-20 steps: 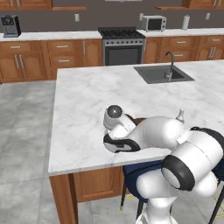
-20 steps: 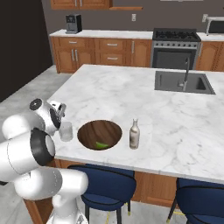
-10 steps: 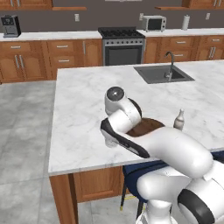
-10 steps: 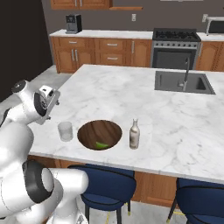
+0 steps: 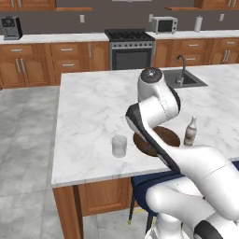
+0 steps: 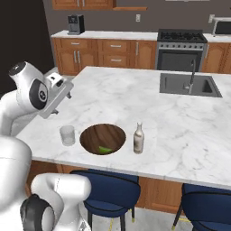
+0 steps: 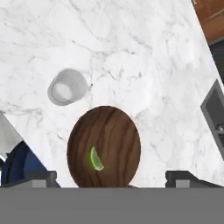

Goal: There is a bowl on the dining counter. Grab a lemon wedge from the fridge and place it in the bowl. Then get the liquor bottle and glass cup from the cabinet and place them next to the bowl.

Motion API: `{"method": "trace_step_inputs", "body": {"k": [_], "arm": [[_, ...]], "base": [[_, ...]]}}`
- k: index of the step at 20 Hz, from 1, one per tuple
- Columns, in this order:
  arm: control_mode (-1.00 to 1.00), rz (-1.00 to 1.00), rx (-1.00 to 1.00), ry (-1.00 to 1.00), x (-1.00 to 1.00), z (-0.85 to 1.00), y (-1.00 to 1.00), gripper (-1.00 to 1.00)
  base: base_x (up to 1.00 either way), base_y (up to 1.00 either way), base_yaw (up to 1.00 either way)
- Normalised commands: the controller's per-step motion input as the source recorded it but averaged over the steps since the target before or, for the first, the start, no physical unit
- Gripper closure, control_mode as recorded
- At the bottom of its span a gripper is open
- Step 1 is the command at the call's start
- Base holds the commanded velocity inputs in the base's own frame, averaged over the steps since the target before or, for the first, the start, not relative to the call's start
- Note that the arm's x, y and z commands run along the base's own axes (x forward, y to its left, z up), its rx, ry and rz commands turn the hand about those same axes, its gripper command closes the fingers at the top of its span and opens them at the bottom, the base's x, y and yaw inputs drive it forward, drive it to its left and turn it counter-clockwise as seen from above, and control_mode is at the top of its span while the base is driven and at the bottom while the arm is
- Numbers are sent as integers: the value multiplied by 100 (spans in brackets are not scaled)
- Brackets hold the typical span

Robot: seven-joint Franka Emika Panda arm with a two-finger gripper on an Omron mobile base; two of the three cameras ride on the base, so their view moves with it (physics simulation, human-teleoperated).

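Seen from the right base view, left to right along the near edge of the bench (image 6: 135,101): cup (image 6: 67,135) at left of centre, bowl (image 6: 103,138) just beside it at centre, bottle (image 6: 139,138) upright just right of the bowl, apart from its rim. Green lemon wedge (image 6: 105,149) lying inside the bowl, toward the near side. Lined up close to the stools' side, probably so each stands next to the bowl as the task asks.

In the hand view, cup (image 7: 66,87) at upper left, bowl (image 7: 104,146) at lower centre with the wedge (image 7: 95,158) in its left half. Tool (image 7: 111,180) raised above the bowl, looking down on it; finger tips (image 7: 39,178) set wide apart at the bottom corners, nothing between them. In the left base view, arm risen over the bench, covering part of the bowl (image 5: 164,136); cup (image 5: 119,145) to its left, bottle (image 5: 190,132) to its right.

Judged from this layout: every item in place, task looks complete.
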Motion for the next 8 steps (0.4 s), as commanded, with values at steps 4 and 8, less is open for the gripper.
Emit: {"method": "trace_step_inputs", "body": {"k": [4,8], "arm": [[-100,-20,11,2,-55,54,-100,-100],[-100,-21,10,6,-57,39,-100,-100]], "base": [[0,0,0],[0,0,0]]}}
